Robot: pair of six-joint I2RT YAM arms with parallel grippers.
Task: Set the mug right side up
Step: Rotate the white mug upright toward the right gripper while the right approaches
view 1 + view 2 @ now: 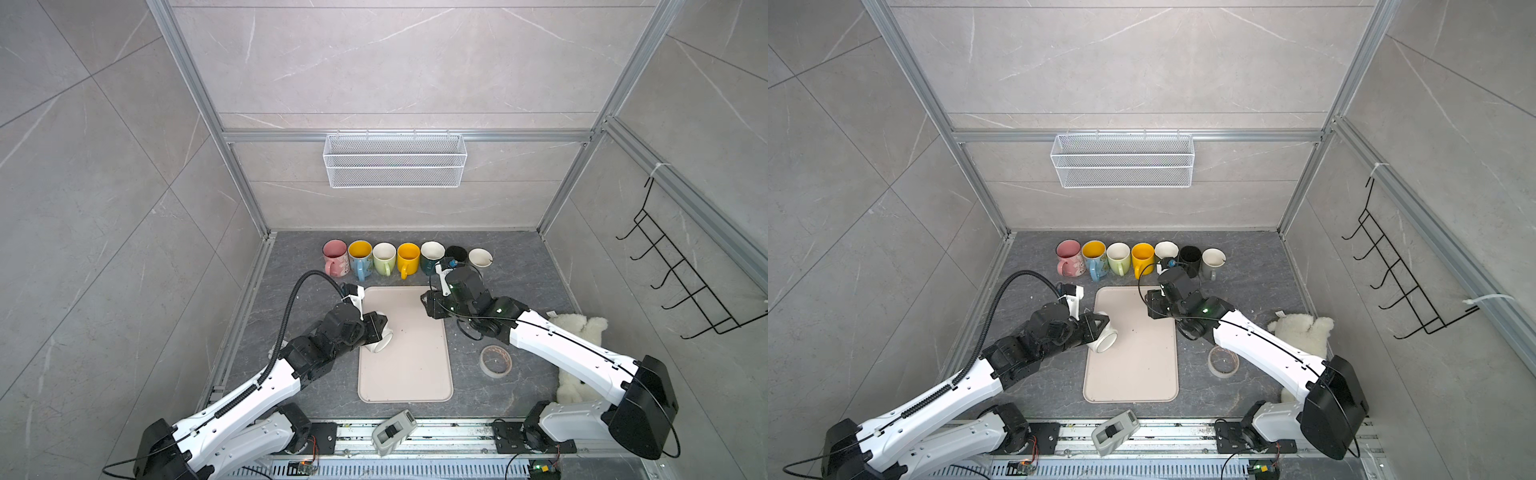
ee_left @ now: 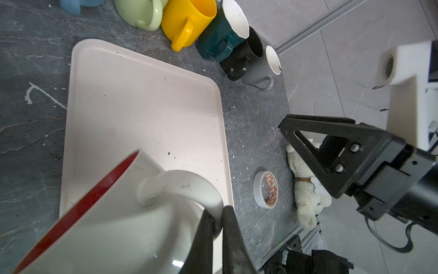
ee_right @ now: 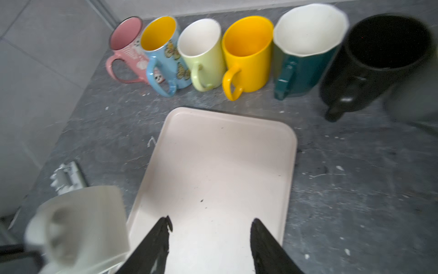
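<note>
The left gripper has its two fingers pinched tight on the handle of the white mug. The mug has a red inside and is tipped over on its side, neither upside down nor upright. In both top views it sits at the left edge of the pale tray, about halfway along that edge, with its white base turned towards the tray's middle. I can't tell whether it rests on the tray or hangs just clear of it.

The right gripper stands roughly half open with nothing between its fingers. It hovers over the tray's far right corner, well apart from the mug.

Beyond the tray, a row of mugs runs along the table's far edge: pink, blue, green, yellow, teal, black and grey, all mouth up with handles facing the tray. Off the tray's right edge lies a roll of tape, and near the table's right edge a white plush toy.
</note>
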